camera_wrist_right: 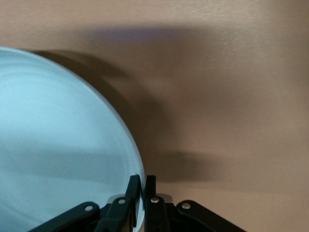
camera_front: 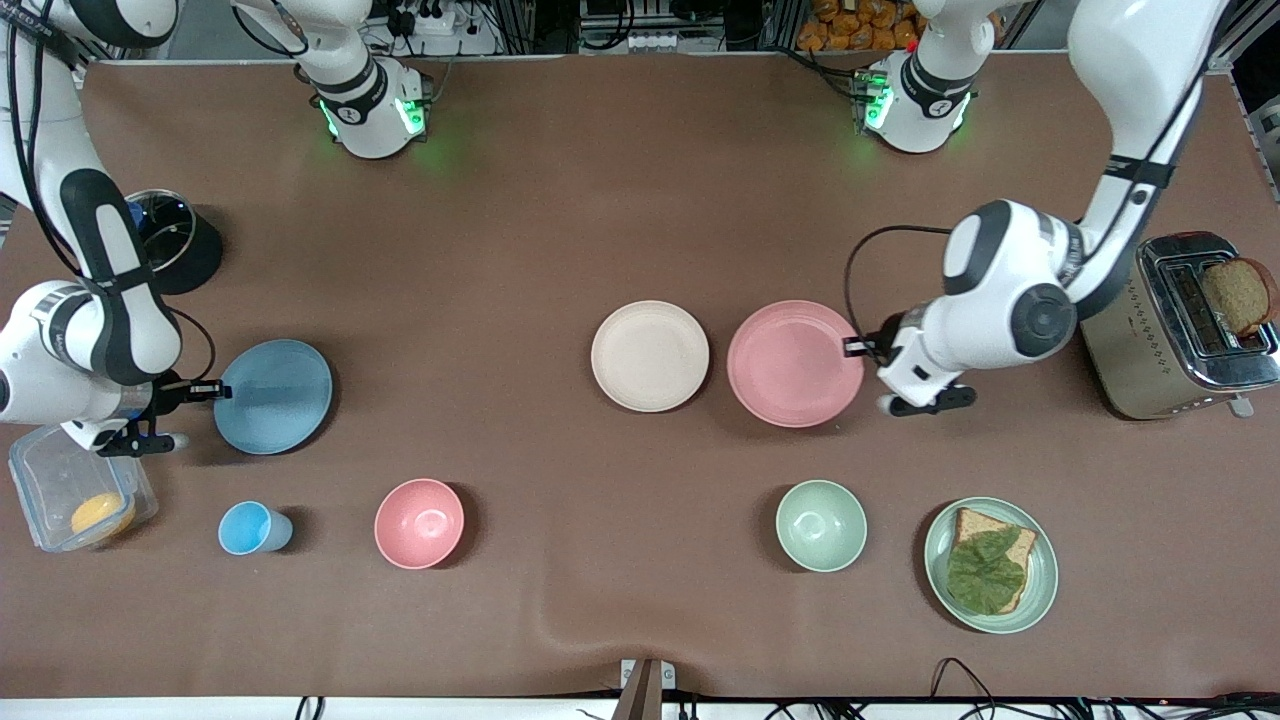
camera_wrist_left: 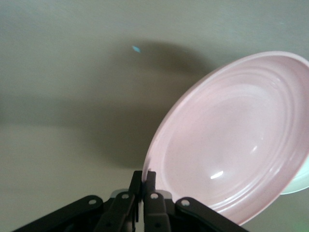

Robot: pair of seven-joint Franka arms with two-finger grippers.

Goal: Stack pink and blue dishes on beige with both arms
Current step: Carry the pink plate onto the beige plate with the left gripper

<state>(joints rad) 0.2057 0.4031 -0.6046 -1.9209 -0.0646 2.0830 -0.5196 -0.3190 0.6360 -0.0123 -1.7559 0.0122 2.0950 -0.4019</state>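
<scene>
The pale pink plate point(camera_front: 793, 362) is held in the air beside the cream-beige plate point(camera_front: 650, 355) at mid-table, on the left arm's side of it. My left gripper point(camera_front: 858, 347) is shut on the pink plate's rim point(camera_wrist_left: 150, 159), one finger inside the rim and one outside. The light blue plate point(camera_front: 273, 395) is toward the right arm's end of the table. My right gripper point(camera_front: 216, 391) is closing on the blue plate's rim point(camera_wrist_right: 141, 181) in the same way. In the wrist views both plates show shadows under their edges, so they seem tilted or raised.
Nearer the front camera stand a small blue cup point(camera_front: 247, 528), a pink bowl point(camera_front: 419, 523), a green bowl point(camera_front: 821, 525) and a green plate with bread and a leaf point(camera_front: 990, 564). A toaster point(camera_front: 1190, 325), a clear container point(camera_front: 75, 495) and a black pot point(camera_front: 165, 235) sit at the table's ends.
</scene>
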